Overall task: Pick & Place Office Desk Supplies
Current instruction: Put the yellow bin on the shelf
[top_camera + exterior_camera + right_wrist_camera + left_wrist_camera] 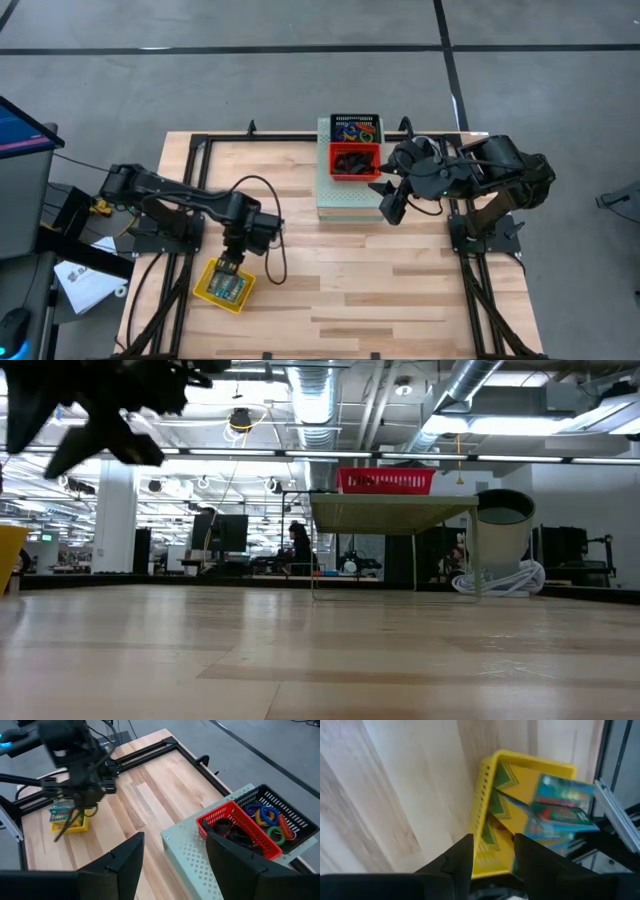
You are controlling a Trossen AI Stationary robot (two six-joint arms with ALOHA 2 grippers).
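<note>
Closest to the left wrist camera stand the left gripper's (492, 857) two dark fingers, parted with a clear gap and nothing between them. They hang directly over the near wall of a yellow basket (485, 805). A green-blue packet (562, 805) lies tilted across the top of that basket, resting on other packets with green and yellow printing inside it; the packet is apart from the fingers, not gripped.

In the high view the yellow basket (206, 290) sits on the wooden table (350, 290) near its left front part, with the left gripper (231, 264) right above the basket's rear edge.

Across the table, at the far edge, a pale green perforated box (347, 200) carries two more baskets. The red basket (335, 165) holds black binder clips (354, 160). Behind it, touching, the black basket (356, 119) holds coloured elastic loops (357, 131) in blue, green, yellow and orange.

The right gripper (392, 200) hovers just beside the perforated box, to the right of the red basket, its fingers (125, 857) spread wide and empty.

In the low view the red basket (386, 481) shows on top of the box, with a room of desks and ceiling ducts beyond.
</note>
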